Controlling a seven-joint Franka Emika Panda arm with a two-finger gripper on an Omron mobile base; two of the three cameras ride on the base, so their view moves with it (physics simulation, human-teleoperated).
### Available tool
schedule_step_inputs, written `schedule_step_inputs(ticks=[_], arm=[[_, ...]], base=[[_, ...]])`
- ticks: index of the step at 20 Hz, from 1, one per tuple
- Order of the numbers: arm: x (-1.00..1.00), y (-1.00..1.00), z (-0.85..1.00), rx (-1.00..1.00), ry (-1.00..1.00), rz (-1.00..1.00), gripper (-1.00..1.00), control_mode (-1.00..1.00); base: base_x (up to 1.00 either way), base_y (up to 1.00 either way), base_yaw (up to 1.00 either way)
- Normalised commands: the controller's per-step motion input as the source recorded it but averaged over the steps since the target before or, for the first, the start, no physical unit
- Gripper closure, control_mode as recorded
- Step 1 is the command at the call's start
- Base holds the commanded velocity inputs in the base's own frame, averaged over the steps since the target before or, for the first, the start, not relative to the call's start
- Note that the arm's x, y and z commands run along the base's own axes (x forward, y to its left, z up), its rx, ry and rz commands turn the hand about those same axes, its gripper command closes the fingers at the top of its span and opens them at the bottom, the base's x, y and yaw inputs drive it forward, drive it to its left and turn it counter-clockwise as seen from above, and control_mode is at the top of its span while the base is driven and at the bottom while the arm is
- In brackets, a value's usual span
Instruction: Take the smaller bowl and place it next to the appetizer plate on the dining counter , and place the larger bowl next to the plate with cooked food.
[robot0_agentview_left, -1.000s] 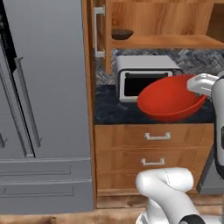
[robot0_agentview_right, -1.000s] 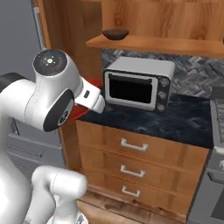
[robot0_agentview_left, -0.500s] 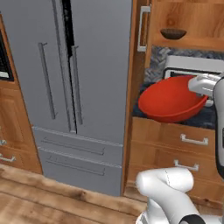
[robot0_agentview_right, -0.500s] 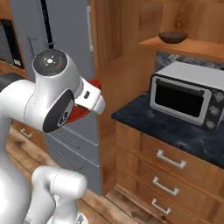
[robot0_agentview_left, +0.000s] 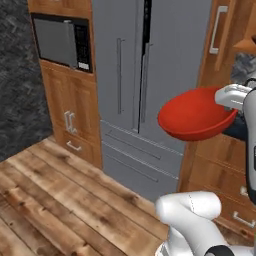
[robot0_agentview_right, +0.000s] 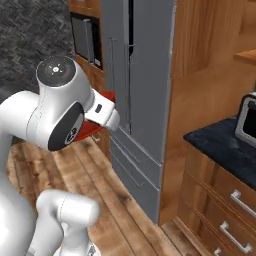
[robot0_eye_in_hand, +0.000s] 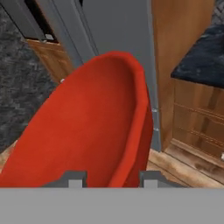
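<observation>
The larger bowl (robot0_agentview_left: 195, 117), glossy red and deep, hangs in the air in front of the grey fridge. My gripper (robot0_agentview_left: 223, 97) is shut on its right rim. In the hand view the larger bowl (robot0_eye_in_hand: 87, 127) spreads away from my gripper (robot0_eye_in_hand: 111, 179), one fingertip inside the wall and one outside. From the right base view a red edge of the bowl (robot0_agentview_right: 107, 95) peeks out behind my arm. The smaller bowl, the appetizer plate, the plate with cooked food and the dining counter are out of view.
A tall grey fridge (robot0_agentview_left: 135, 75) stands straight ahead, with a built-in oven (robot0_agentview_left: 62, 42) in wooden cabinets to its left. Wooden floor (robot0_agentview_left: 60, 190) lies open at the lower left. A dark counter (robot0_agentview_right: 225, 145) over drawers, with a toaster oven (robot0_agentview_right: 248, 120), is at the right.
The whole view has swung left with the base: toaster oven and counter slid off to the right, fridge and floor came in. The red bowl stays in my grip.
</observation>
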Motion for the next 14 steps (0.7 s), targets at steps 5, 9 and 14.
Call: schedule_step_inputs(ticks=[5,9,14], arm=[[0.0,0.0,0.0,0.0,0.0,0.0,1.0,1.0],[0.0,0.0,0.0,0.0,0.0,0.0,1.0,1.0],[0.0,0.0,0.0,0.0,0.0,0.0,1.0,1.0]], base=[[-0.75,0.0,0.57],[-0.77,0.0,0.52],[-0.56,0.0,0.53]])
